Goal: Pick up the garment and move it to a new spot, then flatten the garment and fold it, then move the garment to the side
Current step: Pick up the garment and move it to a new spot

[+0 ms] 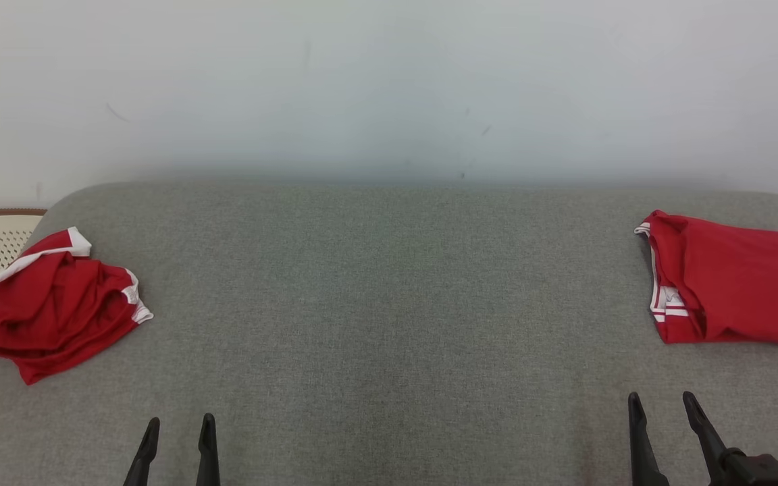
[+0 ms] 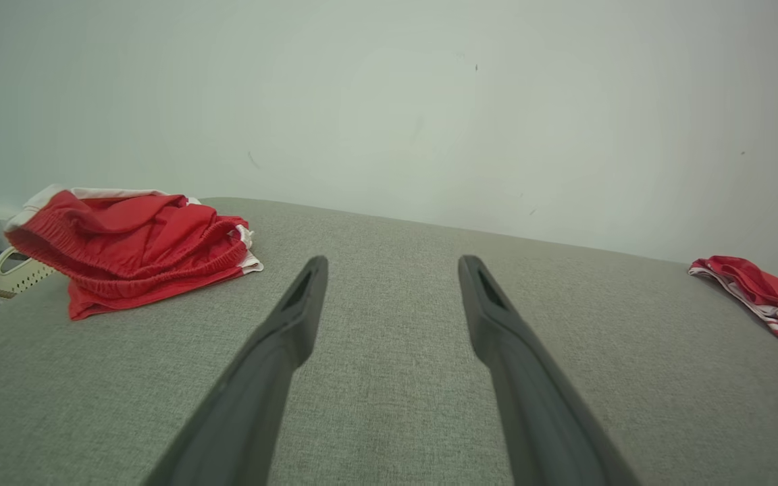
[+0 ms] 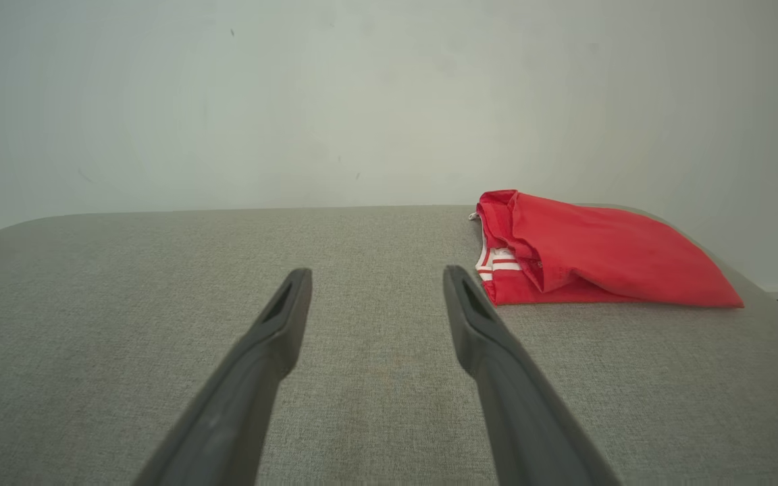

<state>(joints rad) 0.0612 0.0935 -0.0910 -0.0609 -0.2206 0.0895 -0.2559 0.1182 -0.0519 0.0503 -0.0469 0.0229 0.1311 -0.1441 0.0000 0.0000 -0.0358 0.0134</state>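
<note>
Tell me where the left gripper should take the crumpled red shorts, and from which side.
Likely the bunched waistband ridge of the crumpled red shorts, coming from the robot's right: it stands raised off the grey surface, facing the left gripper.

The crumpled shorts [image 1: 58,304], red with white trim, lie in a loose heap at the left edge of the grey surface [image 1: 389,304]. A folded garment [image 1: 733,283], also red with white stripes, lies flat at the right edge.
</note>
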